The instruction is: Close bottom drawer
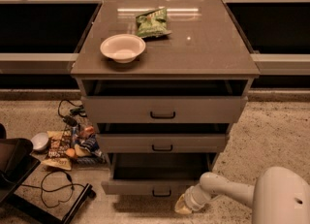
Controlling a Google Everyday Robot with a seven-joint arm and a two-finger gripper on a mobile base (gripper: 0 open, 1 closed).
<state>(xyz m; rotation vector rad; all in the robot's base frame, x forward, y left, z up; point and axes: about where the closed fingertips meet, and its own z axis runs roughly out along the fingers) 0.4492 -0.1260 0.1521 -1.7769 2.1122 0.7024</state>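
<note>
In the camera view, the bottom drawer (145, 187) stands pulled well out at the foot of the cabinet (208, 48), its dark inside exposed, so the closing is not yet done. The pincer (183, 206) sits low, just beside the drawer front's right end. It is clenched. The whole push inward appears to remain.

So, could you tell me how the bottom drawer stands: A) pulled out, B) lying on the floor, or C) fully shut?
A: the bottom drawer juts out, its dark interior open behind the front panel, with the gripper low by the panel's right end.
</note>
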